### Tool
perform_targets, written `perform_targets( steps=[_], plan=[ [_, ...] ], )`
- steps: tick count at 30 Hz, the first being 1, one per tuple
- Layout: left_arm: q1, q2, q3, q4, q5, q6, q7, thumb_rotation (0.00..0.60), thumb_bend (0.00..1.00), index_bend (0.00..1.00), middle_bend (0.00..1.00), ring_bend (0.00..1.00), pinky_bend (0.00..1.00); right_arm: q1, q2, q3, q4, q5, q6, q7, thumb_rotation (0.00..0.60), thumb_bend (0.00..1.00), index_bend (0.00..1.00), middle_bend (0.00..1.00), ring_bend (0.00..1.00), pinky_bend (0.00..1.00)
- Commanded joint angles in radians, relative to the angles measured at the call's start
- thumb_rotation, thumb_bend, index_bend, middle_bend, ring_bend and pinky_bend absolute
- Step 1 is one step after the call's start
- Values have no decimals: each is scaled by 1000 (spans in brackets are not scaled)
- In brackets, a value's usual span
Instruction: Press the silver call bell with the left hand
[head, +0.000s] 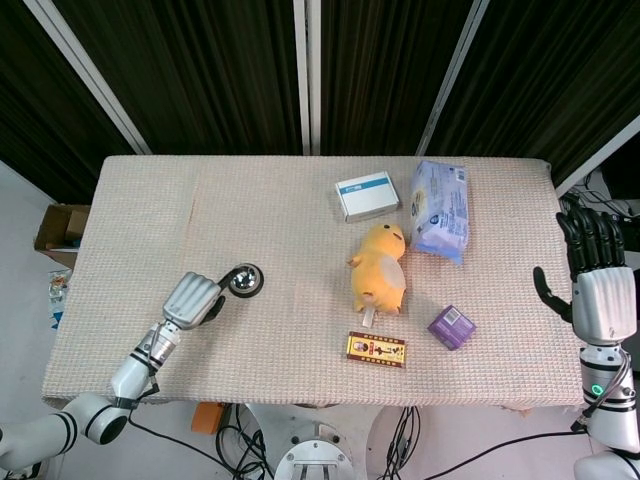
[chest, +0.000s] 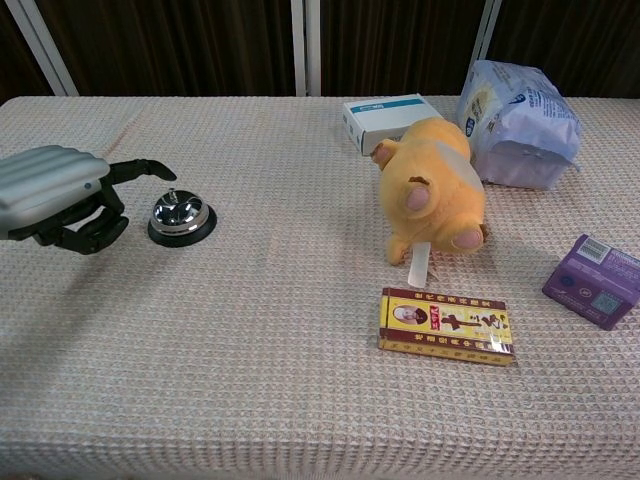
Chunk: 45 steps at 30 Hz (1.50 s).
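Note:
The silver call bell (head: 245, 280) (chest: 181, 217) stands on its black base on the left part of the woven table cover. My left hand (head: 192, 300) (chest: 55, 190) hovers just left of it, most fingers curled in and holding nothing. One finger (chest: 140, 168) is stretched out towards the bell, its tip just above and left of the bell's button; I see no contact in the chest view. My right hand (head: 598, 290) stands upright off the table's right edge, fingers apart and empty; it shows only in the head view.
A yellow plush toy (head: 380, 265) lies mid-table, with a white box (head: 367, 195) and a tissue pack (head: 440, 210) behind it. In front lie a red-and-yellow box (head: 376, 349) and a small purple box (head: 452, 326). A cardboard box (head: 60, 226) sits on the floor at left.

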<state>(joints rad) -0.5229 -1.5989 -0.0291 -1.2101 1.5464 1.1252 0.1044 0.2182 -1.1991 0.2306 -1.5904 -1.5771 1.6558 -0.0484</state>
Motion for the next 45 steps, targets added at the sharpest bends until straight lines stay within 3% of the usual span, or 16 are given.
perform_targets(
  steps=[1,29,38,45],
  plan=[
    [2,1,2,2,-6,-1,2,600,576,136,825,831,803,1,-1,-1,1,1,-2,-1,600,292,0,0,0,0],
    [1,-9,24,20,-19,-17,-33,600,576,145,825,831,803,9,-11,-7,7,7,-18,-8,600,292,0,0,0,0],
    [-4,5,-1,2,-2,39,-34,600,577,145,825,832,803,5,-5,-4,7,9,-10,-1,600,293,0,0,0,0],
    [-5,-7,26,16,-13,-10,-25,600,577,146,826,832,803,10,-6,-4,11,12,-20,-1,600,294,0,0,0,0]
  ],
)
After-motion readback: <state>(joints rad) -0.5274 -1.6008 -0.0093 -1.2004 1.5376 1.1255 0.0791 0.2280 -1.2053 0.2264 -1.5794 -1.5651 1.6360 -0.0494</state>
